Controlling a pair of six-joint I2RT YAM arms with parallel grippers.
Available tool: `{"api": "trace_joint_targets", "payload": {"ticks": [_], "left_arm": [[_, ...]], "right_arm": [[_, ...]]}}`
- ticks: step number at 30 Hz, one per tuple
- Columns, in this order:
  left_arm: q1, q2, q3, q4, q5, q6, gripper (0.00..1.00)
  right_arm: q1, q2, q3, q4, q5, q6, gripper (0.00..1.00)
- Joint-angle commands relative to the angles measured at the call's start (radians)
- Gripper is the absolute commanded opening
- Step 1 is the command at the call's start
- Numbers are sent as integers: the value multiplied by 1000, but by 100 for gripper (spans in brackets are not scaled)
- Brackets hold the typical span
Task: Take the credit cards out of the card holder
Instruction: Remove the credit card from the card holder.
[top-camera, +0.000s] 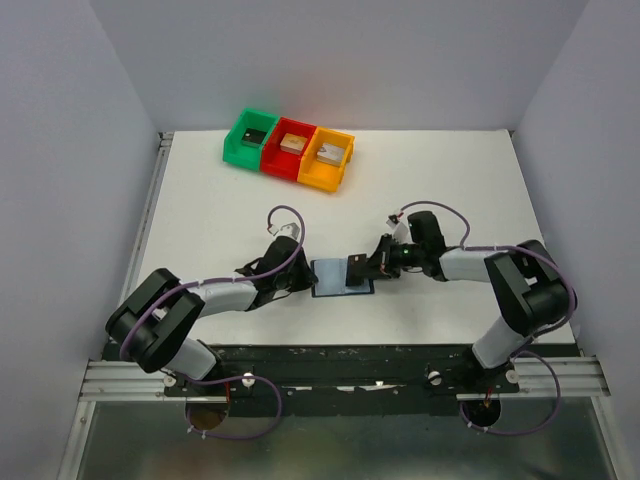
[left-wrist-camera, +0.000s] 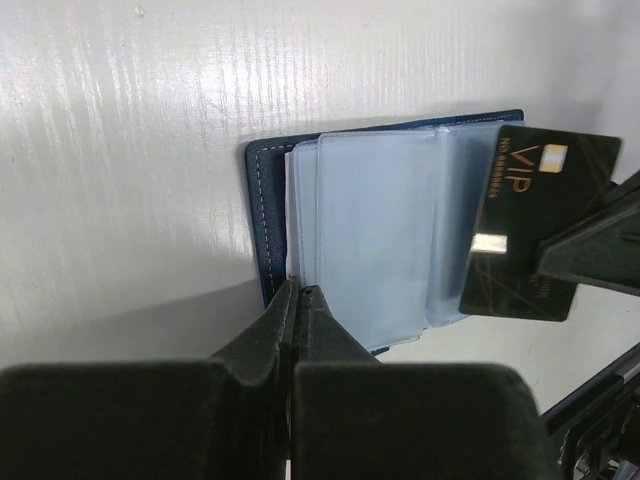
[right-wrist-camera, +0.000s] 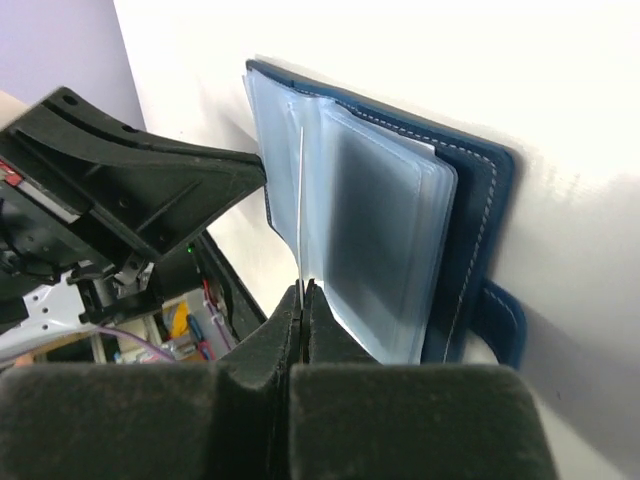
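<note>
The card holder lies on the surface between the left tool and the right tool. A card stands at the right tool's tip; three bins sit well behind both.

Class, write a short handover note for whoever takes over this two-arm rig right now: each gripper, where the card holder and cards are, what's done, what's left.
Left gripper: shut, tips at the near edge of the card holder; whether it pinches or presses, I cannot tell.
Right gripper: shut on a black card.
Things: the holder lies open on the table between the arms. The black card is fully out, its inner end overlapping the sleeves.
Done: one card gripped and fully drawn out.
Left: set it down, then work through the other sleeves. No other cards are visible.
</note>
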Motion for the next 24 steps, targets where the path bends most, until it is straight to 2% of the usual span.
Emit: {"api": "trace_joint_targets", "payload": {"ticks": [1, 6, 8, 10, 11, 14, 17, 20, 23, 24], "left_arm": [[-8, -17, -15, -89, -40, 40, 0], [-13, -40, 3, -104, -27, 61, 0], [-14, -57, 23, -117, -14, 82, 11], [-13, -80, 39, -118, -12, 96, 32], [-13, -92, 48, -118, -11, 101, 40], [-14, -143, 89, -147, -12, 119, 57], [-14, -190, 153, -208, -12, 145, 68], [-13, -253, 212, -282, 17, 188, 81], [-4, -369, 218, -302, 64, 271, 80], [12, -412, 200, -286, 119, 288, 78]], "right_arm": [[-19, -129, -11, -157, 91, -89, 0], [-17, -270, 30, -347, 154, -183, 0], [-17, -320, 55, -419, 172, -230, 0], [-17, -360, 82, -485, 194, -275, 0], [-14, -379, 95, -515, 204, -295, 0], [1, -426, 131, -594, 258, -351, 0], [13, -460, 158, -644, 280, -377, 0], [38, -480, 181, -648, 223, -413, 0], [78, -492, 216, -670, 110, -497, 0], [98, -492, 237, -685, 77, -526, 0]]}}
